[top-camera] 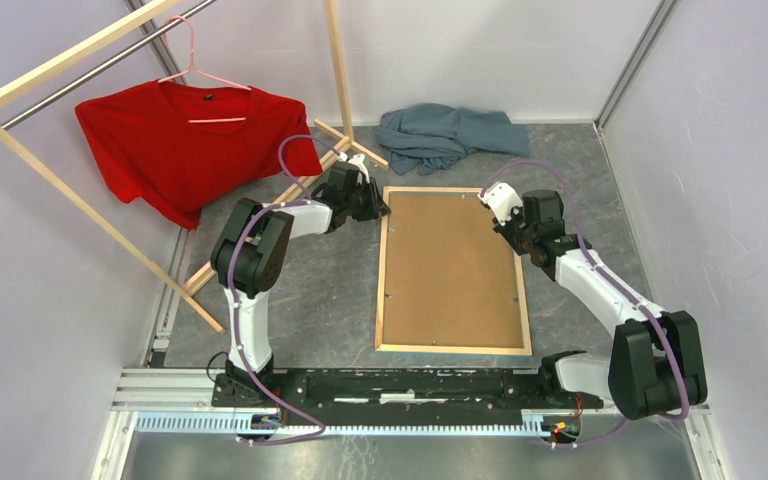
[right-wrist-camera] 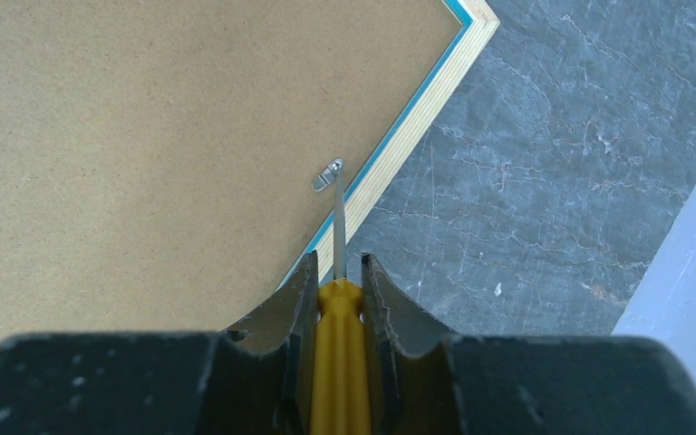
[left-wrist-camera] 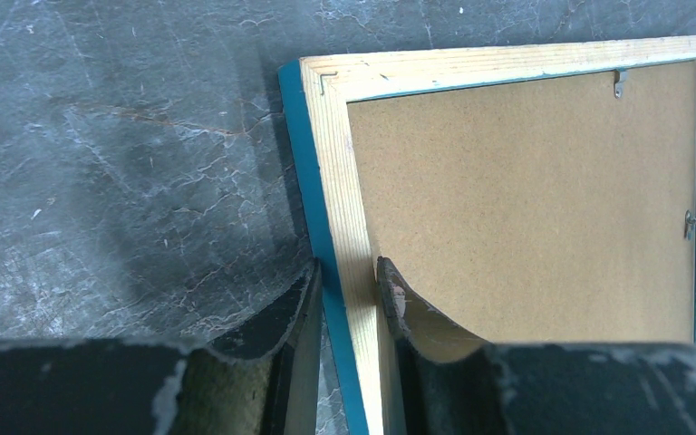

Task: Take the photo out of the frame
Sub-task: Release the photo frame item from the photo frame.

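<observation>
Frame [top-camera: 383, 270] lies face down on the grey desk [top-camera: 325, 300], its brown backing board [top-camera: 452, 265] upward, between the two arms. Left pincer [left-wrist-camera: 349, 281] pinches the frame's left rail near the far corner, one finger outside and one on the board side. Right pincer [right-wrist-camera: 335, 272] grips a yellow-handled screwdriver [right-wrist-camera: 338, 362], its tip touching a metal clip [right-wrist-camera: 328, 174] by the right rail. The photo is hidden.
</observation>
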Action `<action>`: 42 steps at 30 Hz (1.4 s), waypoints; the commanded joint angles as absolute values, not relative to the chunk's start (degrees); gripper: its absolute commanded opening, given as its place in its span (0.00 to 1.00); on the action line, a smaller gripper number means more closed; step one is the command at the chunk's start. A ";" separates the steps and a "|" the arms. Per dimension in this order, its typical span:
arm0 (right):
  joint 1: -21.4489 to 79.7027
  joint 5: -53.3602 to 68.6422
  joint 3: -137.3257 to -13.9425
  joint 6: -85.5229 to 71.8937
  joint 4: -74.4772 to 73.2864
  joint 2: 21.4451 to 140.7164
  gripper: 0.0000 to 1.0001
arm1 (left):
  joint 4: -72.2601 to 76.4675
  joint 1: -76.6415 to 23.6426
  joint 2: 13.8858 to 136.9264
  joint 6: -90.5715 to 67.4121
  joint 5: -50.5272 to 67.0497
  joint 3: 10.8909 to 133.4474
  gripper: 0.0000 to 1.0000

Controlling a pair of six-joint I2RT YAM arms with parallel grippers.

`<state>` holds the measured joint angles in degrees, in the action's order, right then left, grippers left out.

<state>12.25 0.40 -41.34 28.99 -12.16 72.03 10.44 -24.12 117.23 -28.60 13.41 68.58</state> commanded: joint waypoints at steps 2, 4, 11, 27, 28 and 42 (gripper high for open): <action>12.43 2.92 -42.12 29.48 -14.07 70.69 0.00 | 6.77 -23.92 118.52 -30.15 12.20 66.97 0.07; 12.40 3.21 -42.28 29.69 -14.33 70.51 0.00 | 6.77 -23.94 118.50 -30.15 12.30 66.97 0.07; 12.41 3.56 -42.32 30.29 -14.82 70.40 0.00 | 6.81 -23.84 118.48 -30.23 12.65 66.97 0.07; 12.46 5.21 -42.21 30.47 -14.80 70.05 0.00 | 6.94 -23.66 118.65 -30.15 12.83 66.97 0.07; 12.43 5.33 -42.19 30.49 -14.62 69.99 0.00 | 6.94 -23.64 118.66 -30.15 12.82 66.97 0.07; 12.44 4.90 -41.13 30.32 -12.43 69.70 0.00 | 7.03 -23.41 118.74 -30.06 12.96 66.97 0.07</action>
<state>12.27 4.08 -41.34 30.39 -14.09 70.76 10.46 -23.83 117.23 -28.60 13.54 68.58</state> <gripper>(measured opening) 0.236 0.313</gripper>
